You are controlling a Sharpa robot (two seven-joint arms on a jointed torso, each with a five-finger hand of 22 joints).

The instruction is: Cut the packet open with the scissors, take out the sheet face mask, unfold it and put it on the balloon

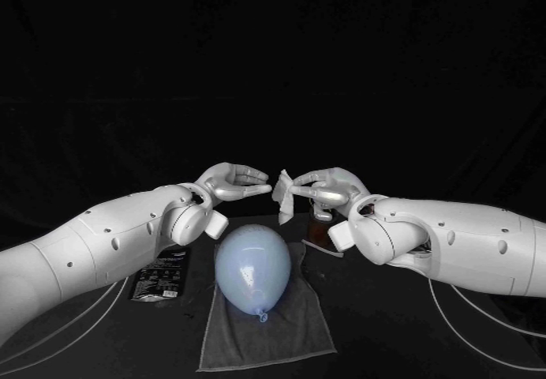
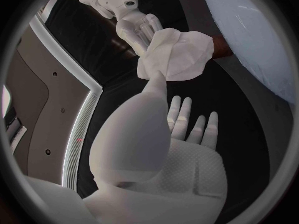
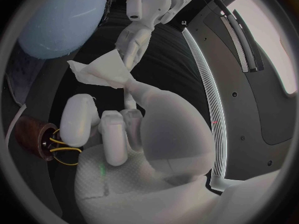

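At frame centre the left hand (image 1: 233, 183) is part open and the right hand (image 1: 327, 188) pinches the folded white face mask (image 1: 286, 197), held up between them. Below it, the pale balloon (image 1: 252, 264) lies on a grey towel (image 1: 273, 339), lower centre.

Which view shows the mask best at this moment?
The left wrist view: the mask is large and crumpled, pinched by the right hand. The right wrist view shows it smaller; the head view shows a small strip between the hands.
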